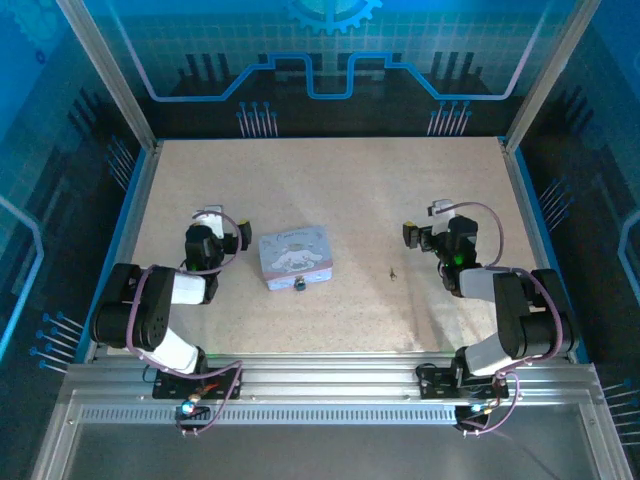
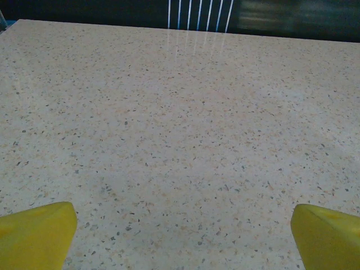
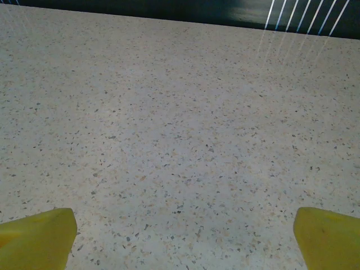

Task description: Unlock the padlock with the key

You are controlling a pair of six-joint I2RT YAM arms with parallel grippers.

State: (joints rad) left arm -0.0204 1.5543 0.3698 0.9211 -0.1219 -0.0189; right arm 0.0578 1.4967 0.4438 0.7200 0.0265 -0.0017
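1. Risk: slipping or flicking the key (image 1: pixel 393 271) on pickup. Cause: a tiny dark sliver lying flat on the bare table (image 1: pixel 350 190), with almost no height for fingers to bite on.
2. Risk: pushing the padlock (image 1: pixel 299 285) away during insertion. Cause: hanging on the latch at the front of the tin, so probably needs pinning by one arm first.
3. Risk: nudging the lilac tin (image 1: pixel 293 254) while reaching in. Cause: padlock hangs right at its near edge, on the latch.
4. Left gripper (image 2: pixel 183 236): spread wide, nothing held, over bare table left of the tin. Right gripper (image 3: pixel 183 236): likewise wide and empty, right of the key, near but not over it.
5. Padlock look: small dark squarish body. Shackle and keyhole direction too small to tell.
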